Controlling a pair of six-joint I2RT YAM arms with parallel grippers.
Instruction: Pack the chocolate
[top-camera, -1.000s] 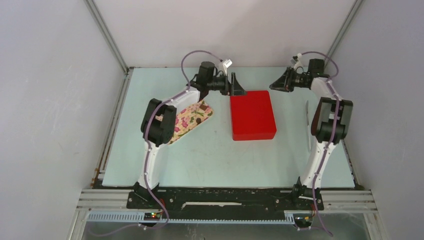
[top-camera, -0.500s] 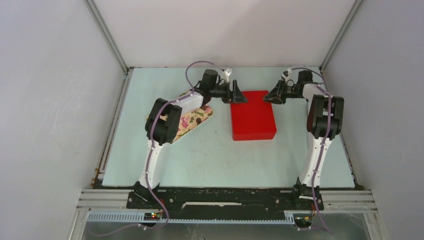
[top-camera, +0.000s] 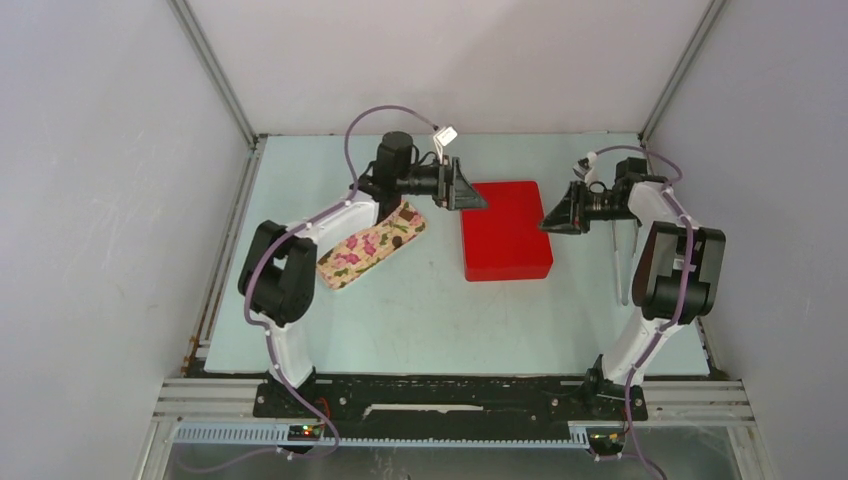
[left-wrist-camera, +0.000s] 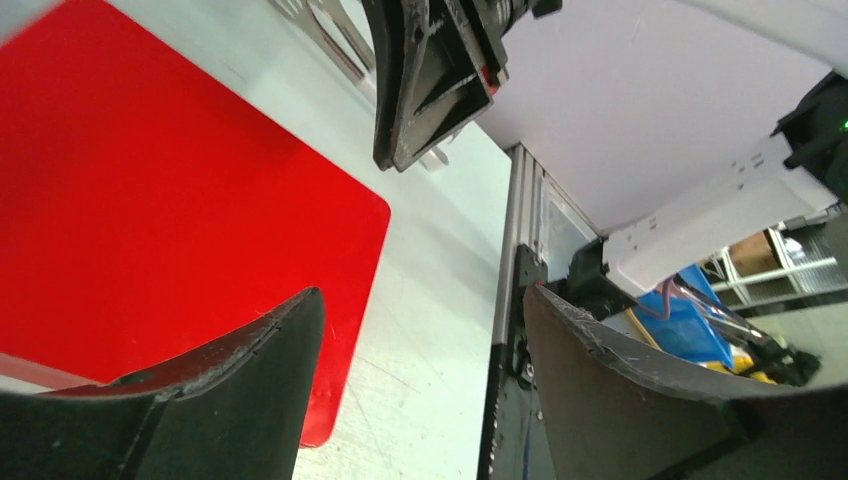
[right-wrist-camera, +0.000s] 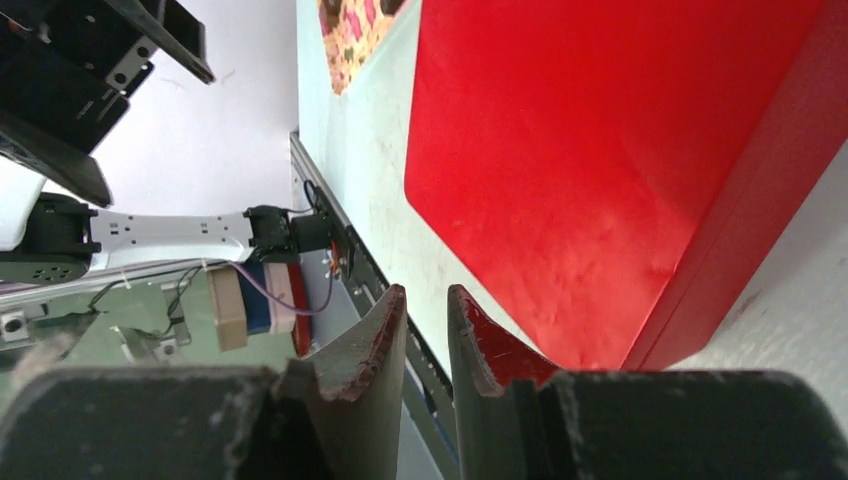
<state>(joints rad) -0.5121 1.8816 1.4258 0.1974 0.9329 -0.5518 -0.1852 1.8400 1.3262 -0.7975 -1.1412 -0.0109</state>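
Observation:
A closed red box (top-camera: 505, 232) lies flat in the middle of the table. To its left lies the flower-print tray (top-camera: 368, 245). The chocolate itself cannot be made out in any view. My left gripper (top-camera: 472, 195) hovers at the box's far left corner, open with nothing between its fingers; its own view shows the red box (left-wrist-camera: 150, 180) under the left gripper (left-wrist-camera: 422, 295). At the box's right edge my right gripper (top-camera: 548, 220) points left. In its own view the right gripper (right-wrist-camera: 427, 292) keeps only a narrow gap, holding nothing, beside the red box (right-wrist-camera: 600, 150).
A thin pale strip (top-camera: 616, 250) lies on the table near the right arm. Grey walls and aluminium rails close in the table on three sides. A corner of the tray (right-wrist-camera: 350, 30) shows at the top of the right wrist view.
The left arm's elbow swung left and uncovered more of the tray; its gripper stayed by the box's far left corner. The right gripper came nearer along the box's right edge.

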